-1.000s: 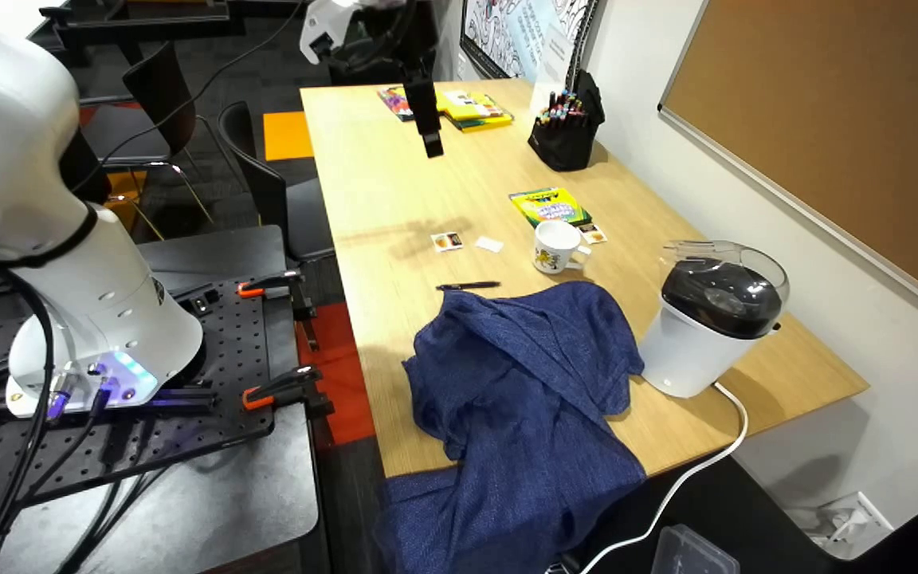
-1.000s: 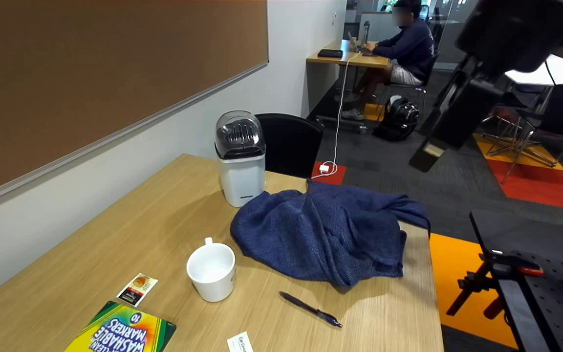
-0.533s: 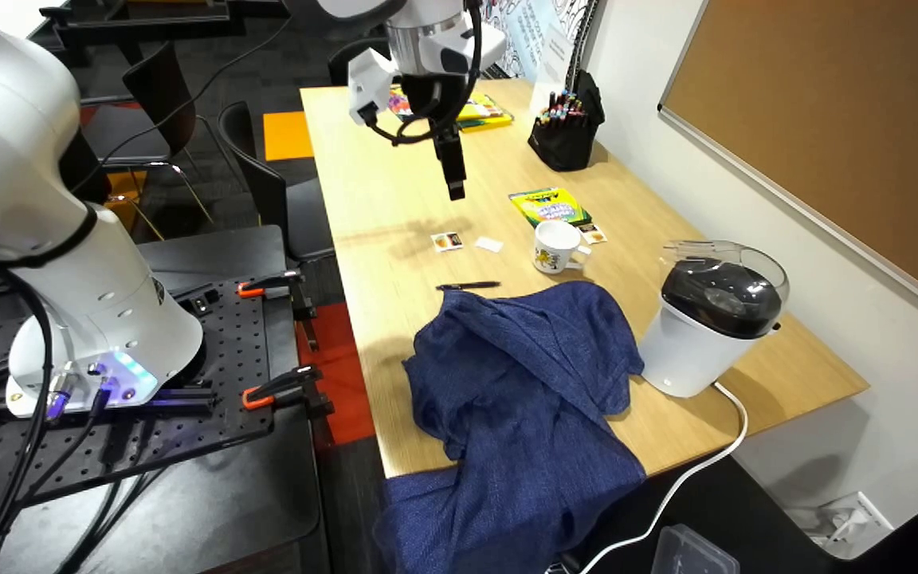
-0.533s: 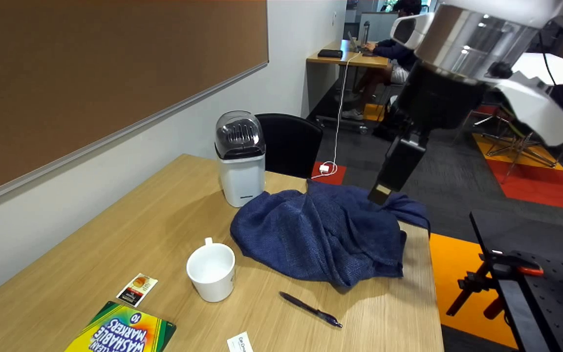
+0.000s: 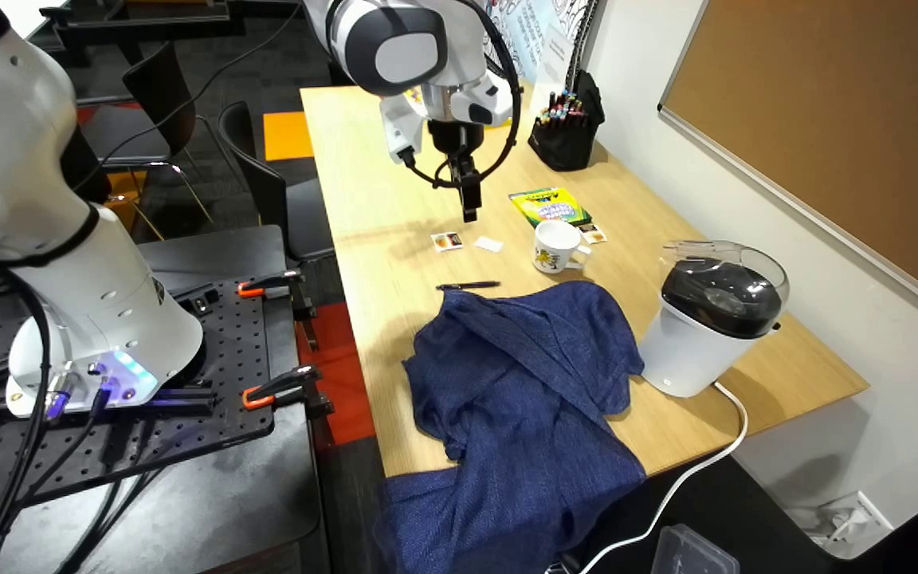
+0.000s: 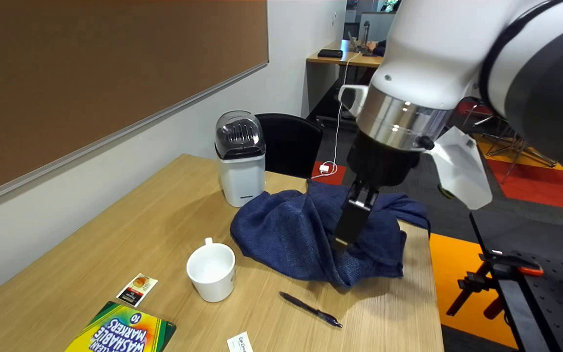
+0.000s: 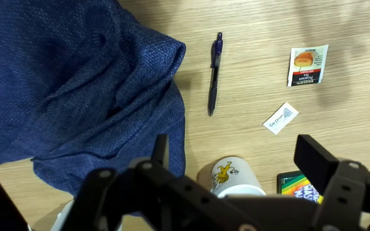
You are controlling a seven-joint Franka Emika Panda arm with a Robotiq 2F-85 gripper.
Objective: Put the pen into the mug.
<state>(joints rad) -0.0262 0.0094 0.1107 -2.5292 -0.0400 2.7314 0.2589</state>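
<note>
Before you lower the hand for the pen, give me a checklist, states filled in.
1. Hand open, holding nothing: ok, jaws apart.
2. Click pen clear of the dark blue cloth: ok, tabletop shows between them.
3. Animal-print mug upright: ok, mouth up.
4. Click pen between the jaws: not ok, it lies outside their gap in the wrist view.
5. Hand's exact height over the tabletop: cannot tell.

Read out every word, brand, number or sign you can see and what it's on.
"10": yellow marker box
"CLEAN WASHABLE MARKERS": same yellow marker box
"Premium Tea", probably: tea packet
"Cafe D", rest unclear: small white packet
Too small or blurred: second tea packet, white appliance logo, wall poster
</note>
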